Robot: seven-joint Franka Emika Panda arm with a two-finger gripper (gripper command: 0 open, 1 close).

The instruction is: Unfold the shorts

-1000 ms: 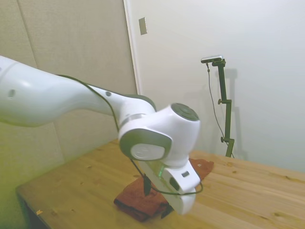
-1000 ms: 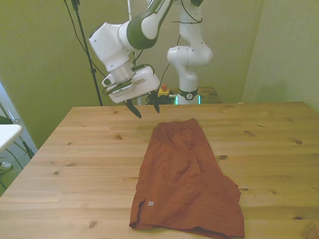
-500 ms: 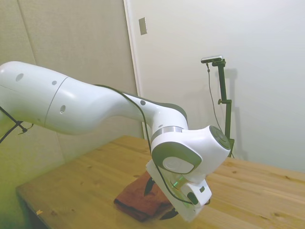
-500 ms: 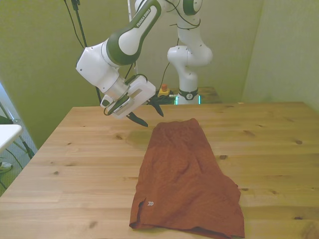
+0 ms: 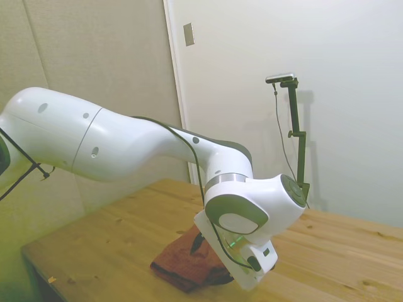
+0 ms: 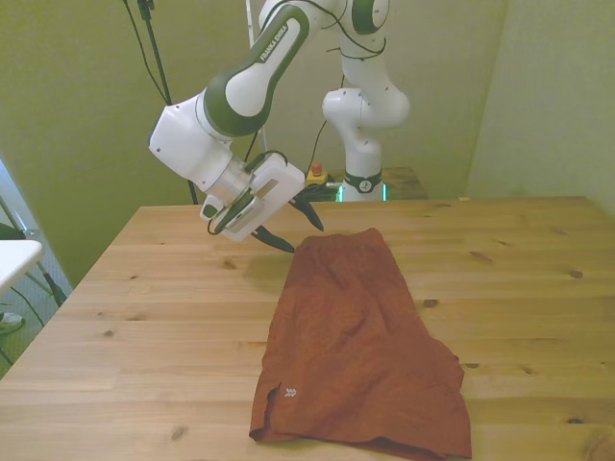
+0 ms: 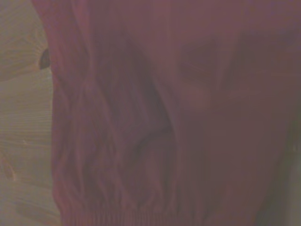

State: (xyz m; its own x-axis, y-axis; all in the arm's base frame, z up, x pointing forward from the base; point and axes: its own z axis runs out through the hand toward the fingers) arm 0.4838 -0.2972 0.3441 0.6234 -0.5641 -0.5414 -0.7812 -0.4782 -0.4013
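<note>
Front view showed me the shorts [image 6: 360,351] lying folded on the wooden table [image 6: 144,317], narrow end toward the far edge. My gripper [image 6: 300,230] hung tilted just above that far end, at its corner toward the front view's left, fingers spread apart and empty. Wrist view was filled with blurred rust cloth [image 7: 164,117].
</note>
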